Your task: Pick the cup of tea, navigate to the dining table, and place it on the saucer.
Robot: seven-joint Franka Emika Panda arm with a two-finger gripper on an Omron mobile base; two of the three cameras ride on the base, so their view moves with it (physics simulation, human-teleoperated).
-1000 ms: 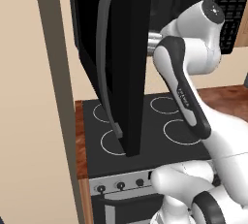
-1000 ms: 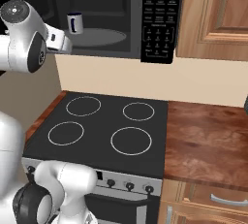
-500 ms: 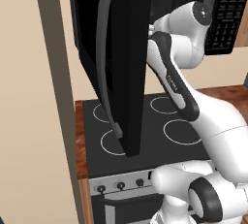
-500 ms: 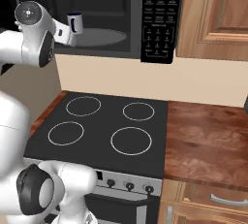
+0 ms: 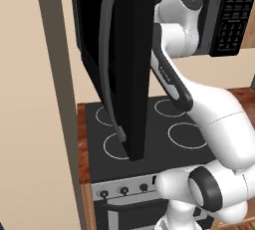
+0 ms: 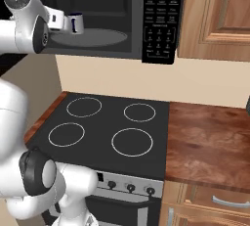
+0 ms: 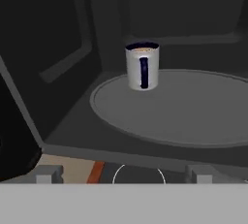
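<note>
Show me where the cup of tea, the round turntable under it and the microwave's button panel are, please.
cup of tea (image 7: 142, 67), hand view, on its grey side wall by the dark handle.
turntable (image 7: 193, 106), hand view, on its bare flat top.
button panel (image 6: 162, 18), right base view, on the middle rows of buttons.

one cup of tea (image 7: 142, 66), one microwave (image 6: 122, 17), four burner rings (image 6: 132, 142)

Matt grey cup of tea (image 7: 142, 67) on a smooth grey turntable (image 7: 193, 106); glossy black stovetop (image 6: 105, 124); polished reddish wood-grain bench (image 6: 210, 144).
</note>
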